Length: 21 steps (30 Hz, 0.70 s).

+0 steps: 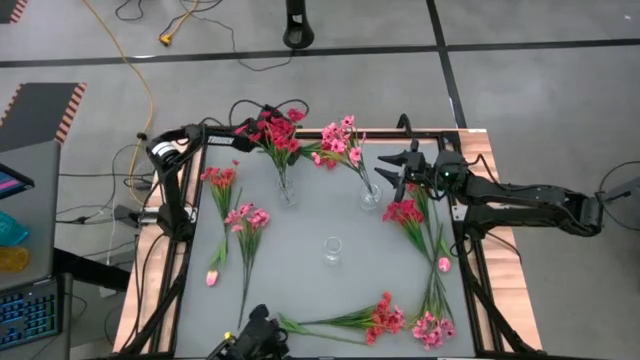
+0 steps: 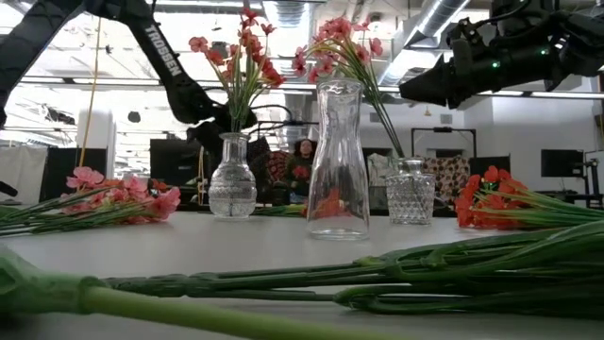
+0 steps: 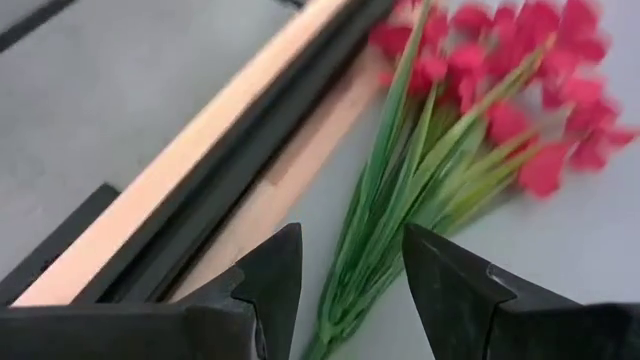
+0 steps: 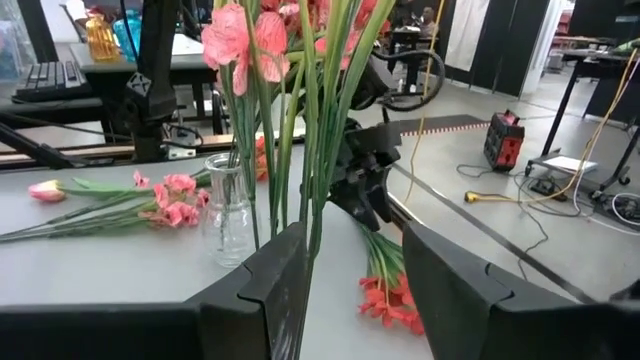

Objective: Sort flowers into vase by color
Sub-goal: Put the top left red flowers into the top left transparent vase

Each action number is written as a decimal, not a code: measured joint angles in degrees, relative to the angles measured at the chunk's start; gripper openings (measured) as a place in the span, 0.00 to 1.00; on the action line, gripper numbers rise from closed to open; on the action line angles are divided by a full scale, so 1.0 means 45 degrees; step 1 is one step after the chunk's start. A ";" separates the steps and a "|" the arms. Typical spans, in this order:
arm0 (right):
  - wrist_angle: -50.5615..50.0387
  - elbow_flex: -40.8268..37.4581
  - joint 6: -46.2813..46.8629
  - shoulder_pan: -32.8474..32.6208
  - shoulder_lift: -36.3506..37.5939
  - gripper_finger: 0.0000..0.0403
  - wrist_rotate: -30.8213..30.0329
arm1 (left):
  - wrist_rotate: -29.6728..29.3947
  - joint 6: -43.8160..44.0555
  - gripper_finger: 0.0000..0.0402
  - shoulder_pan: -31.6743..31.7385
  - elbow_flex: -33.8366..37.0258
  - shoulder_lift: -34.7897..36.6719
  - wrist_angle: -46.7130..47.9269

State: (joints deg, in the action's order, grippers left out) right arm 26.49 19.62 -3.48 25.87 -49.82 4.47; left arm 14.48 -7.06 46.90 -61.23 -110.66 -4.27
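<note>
Green stems [image 2: 311,283] lying across the table's near edge, left gripper [image 3: 352,262] partly open over a red spray [image 3: 520,70] there, two back vases [image 1: 287,188] holding red and pink flowers [image 1: 340,140], empty vase [image 1: 332,250] mid-table, right gripper [image 4: 350,262] parted, empty, by the pink bunch.

Two vases [image 1: 287,190] holding flowers [image 1: 275,130], third vase [image 1: 332,250] between loose sprays [image 1: 405,212]

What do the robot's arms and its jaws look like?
Both arms are black and made of jointed tubes. The left arm has white letters printed along it. The right arm shows a small green light near its wrist and thin black cables. Each gripper ends in two dark, wedge-shaped jaws with angular tips.
</note>
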 joint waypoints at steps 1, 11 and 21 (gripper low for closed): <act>-0.0040 0.0000 0.0010 0.0000 -0.0001 0.48 0.0000 | -0.0125 -0.0243 0.40 -0.0030 -0.0130 -0.0021 0.0427; -0.0134 0.0000 0.0013 0.0001 0.0000 0.48 -0.0001 | -0.1365 -0.1968 0.40 -0.0220 -0.0282 -0.0021 0.2267; -0.0132 0.0000 0.0014 0.0005 0.0001 0.48 -0.0002 | -0.1749 -0.2479 0.40 -0.0220 -0.0296 -0.0021 0.2629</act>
State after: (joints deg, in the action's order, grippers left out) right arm 25.90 19.62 -3.42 25.89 -49.81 4.46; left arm 6.61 -18.22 45.91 -62.56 -110.76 7.56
